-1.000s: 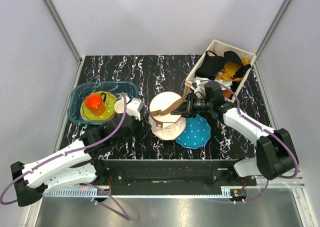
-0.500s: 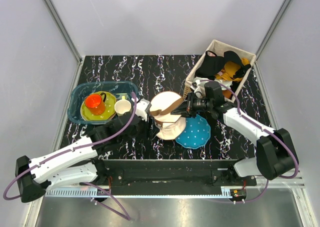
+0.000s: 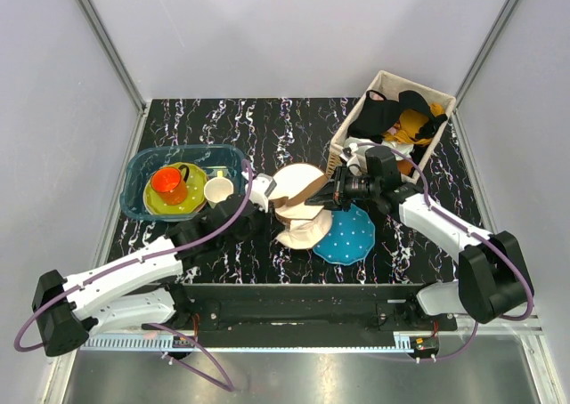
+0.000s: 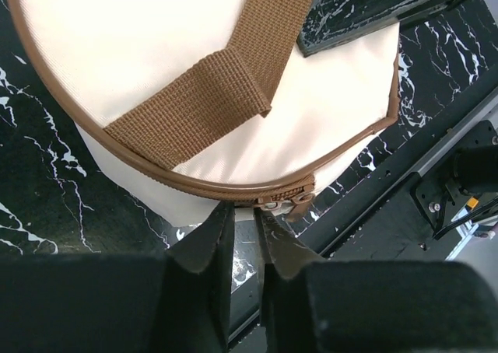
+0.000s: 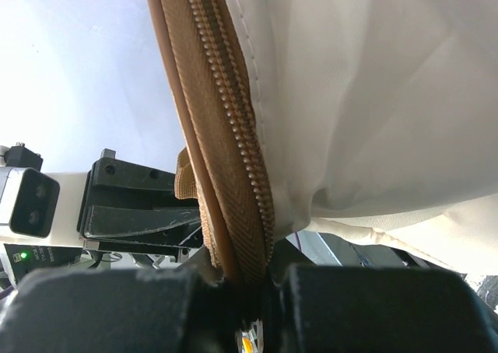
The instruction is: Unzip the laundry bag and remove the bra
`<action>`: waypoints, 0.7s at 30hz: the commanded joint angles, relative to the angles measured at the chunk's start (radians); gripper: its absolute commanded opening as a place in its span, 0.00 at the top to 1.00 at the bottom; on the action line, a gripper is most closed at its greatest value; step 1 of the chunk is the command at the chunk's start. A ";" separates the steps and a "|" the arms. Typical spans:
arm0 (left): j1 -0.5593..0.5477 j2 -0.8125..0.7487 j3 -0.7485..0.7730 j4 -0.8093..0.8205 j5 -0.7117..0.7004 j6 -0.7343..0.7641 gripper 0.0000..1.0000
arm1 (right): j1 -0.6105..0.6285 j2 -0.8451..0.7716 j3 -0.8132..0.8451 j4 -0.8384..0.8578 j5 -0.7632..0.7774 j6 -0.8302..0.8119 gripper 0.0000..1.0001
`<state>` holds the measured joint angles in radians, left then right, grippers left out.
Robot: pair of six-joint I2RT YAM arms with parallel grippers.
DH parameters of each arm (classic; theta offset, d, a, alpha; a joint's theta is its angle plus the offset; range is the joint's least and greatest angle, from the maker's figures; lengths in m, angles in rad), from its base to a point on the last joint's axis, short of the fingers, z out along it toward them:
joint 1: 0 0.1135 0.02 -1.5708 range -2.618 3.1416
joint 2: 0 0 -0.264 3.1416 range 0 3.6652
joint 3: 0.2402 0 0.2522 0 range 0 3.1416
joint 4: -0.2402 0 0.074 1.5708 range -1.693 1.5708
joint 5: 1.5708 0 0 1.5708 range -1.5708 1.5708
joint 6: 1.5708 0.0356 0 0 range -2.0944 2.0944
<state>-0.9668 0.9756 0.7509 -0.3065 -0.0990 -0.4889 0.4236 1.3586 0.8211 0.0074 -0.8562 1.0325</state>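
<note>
Swung rightward since a second ago, the left gripper (image 4: 243, 213) holds its fingers a slit apart with the laundry bag (image 3: 298, 210) directly ahead and the zip pull (image 4: 299, 204) just beside their tips, while the right wrist view shows the right gripper (image 5: 240, 279) clamped on the brown zip trim (image 5: 226, 135).

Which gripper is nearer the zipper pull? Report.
Left. The left gripper sits just short of the zipper pull; the right gripper clamps the laundry bag by its zip trim elsewhere.
</note>
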 commanded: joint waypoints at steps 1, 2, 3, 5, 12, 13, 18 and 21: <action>0.007 -0.026 0.041 0.058 -0.010 0.000 0.85 | 0.003 -0.046 -0.005 0.049 -0.032 -0.012 1.00; 0.007 -0.034 0.042 0.053 -0.014 -0.002 0.87 | 0.003 -0.044 -0.007 0.049 -0.033 -0.012 1.00; 0.008 -0.041 0.047 0.043 -0.018 -0.002 0.89 | 0.001 -0.042 -0.008 0.049 -0.035 -0.018 1.00; 0.014 -0.070 0.048 0.023 -0.025 0.000 0.97 | 0.003 -0.039 -0.016 0.048 -0.043 -0.025 1.00; 0.042 -0.135 0.042 -0.031 -0.057 0.009 1.00 | 0.003 -0.030 -0.027 0.000 -0.081 -0.098 1.00; 0.045 -0.143 0.039 -0.032 -0.059 0.007 1.00 | 0.001 -0.030 -0.025 0.000 -0.084 -0.109 1.00; 0.054 -0.173 0.010 -0.022 -0.001 0.006 1.00 | 0.003 -0.049 -0.027 -0.069 -0.087 -0.138 1.00; 0.054 -0.163 -0.013 0.007 0.094 0.016 0.88 | 0.003 -0.050 -0.014 -0.067 -0.076 -0.129 1.00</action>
<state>-0.9157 0.8188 0.7582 -0.3614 -0.1089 -0.4889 0.4236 1.3495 0.7898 -0.0563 -0.9020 0.9234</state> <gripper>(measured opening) 0.021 0.088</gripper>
